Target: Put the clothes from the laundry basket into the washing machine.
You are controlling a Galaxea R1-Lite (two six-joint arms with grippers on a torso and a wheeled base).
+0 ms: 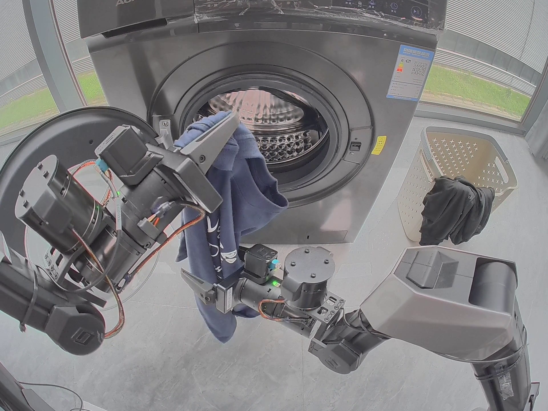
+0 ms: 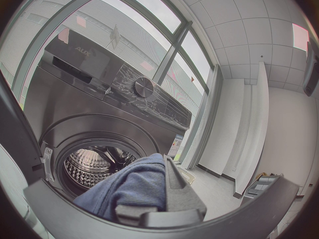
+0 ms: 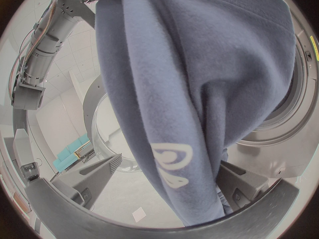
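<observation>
While the left gripper clamps the blue garment at the drum mouth, the right gripper gapes wide.

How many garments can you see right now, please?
2. A navy-blue fleece sweatshirt hangs from the left end effector before the grey washing machine; a black garment drapes over the beige perforated basket's rim. More may lie hidden.

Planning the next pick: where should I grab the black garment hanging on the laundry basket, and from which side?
Grip the bunched hump of the black garment where it folds over the front rim of the laundry basket, coming down from above. It stands proud there, while the rest hangs flat against the outer wall.
</observation>
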